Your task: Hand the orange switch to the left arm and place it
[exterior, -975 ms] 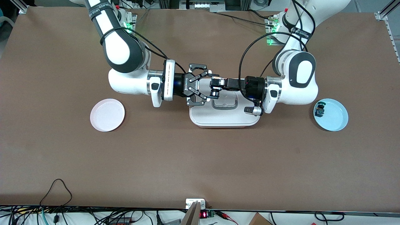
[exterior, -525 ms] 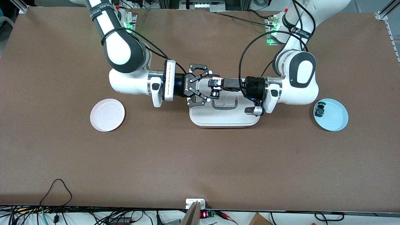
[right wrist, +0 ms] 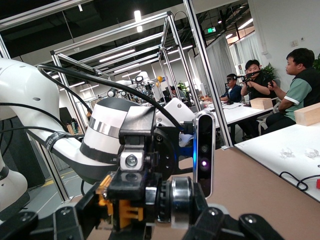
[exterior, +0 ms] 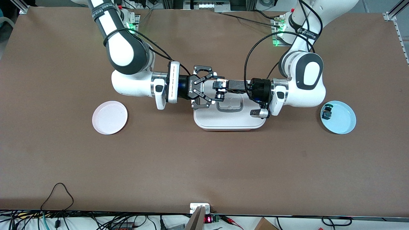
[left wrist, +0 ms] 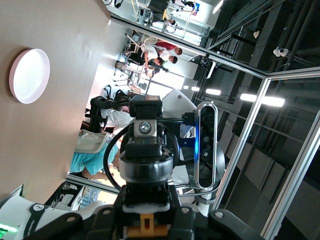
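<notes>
Over table and box, both grippers meet at orange switch.

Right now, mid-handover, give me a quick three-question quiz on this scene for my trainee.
1. True or false: a dark switch lies on the blue plate.
2. The left gripper and the right gripper meet over: A the box; B the pink plate; C bare table.
3. Fill in: the left gripper's fingers are shut on the orange ____.
Key: 1 true. 2 A. 3 switch: the orange switch sits between them.
</notes>
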`<control>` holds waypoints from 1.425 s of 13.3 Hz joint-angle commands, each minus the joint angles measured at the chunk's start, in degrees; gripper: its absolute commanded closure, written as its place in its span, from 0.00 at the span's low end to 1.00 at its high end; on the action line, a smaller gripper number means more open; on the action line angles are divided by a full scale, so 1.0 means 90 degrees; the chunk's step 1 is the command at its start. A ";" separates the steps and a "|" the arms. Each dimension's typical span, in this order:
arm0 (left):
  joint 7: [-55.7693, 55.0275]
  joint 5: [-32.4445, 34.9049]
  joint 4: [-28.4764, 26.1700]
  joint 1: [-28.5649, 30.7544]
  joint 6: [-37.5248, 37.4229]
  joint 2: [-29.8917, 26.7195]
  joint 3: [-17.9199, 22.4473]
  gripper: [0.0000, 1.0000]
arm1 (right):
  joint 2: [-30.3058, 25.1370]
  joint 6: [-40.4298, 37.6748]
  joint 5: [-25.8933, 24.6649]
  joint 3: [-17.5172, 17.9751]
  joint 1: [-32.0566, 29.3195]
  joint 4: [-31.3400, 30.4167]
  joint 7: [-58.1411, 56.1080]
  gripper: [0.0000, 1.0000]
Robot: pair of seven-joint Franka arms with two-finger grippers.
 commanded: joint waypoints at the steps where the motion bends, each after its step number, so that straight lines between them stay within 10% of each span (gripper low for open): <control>1: 0.0057 -0.0159 -0.0019 -0.0074 -0.0001 -0.0015 0.0042 1.00 | -0.0011 -0.0140 -0.0063 -0.0053 -0.0421 0.0133 0.0113 0.00; 10: 0.0047 0.0248 -0.0204 0.0169 -0.0166 -0.0084 0.0168 1.00 | -0.0529 -0.4797 -0.2670 -0.0082 -0.3321 0.0123 0.0358 0.00; 16: 0.0028 0.1850 -0.0165 0.0512 -0.0878 -0.0123 0.0801 1.00 | -0.0705 -0.4830 -0.3305 -0.0296 -0.3646 0.0113 0.0406 0.00; 19: -0.0128 0.2465 -0.0155 0.0531 -0.1308 -0.0133 0.1231 1.00 | -0.0986 -0.4898 -0.4571 -0.0560 -0.3656 0.0133 0.1155 0.00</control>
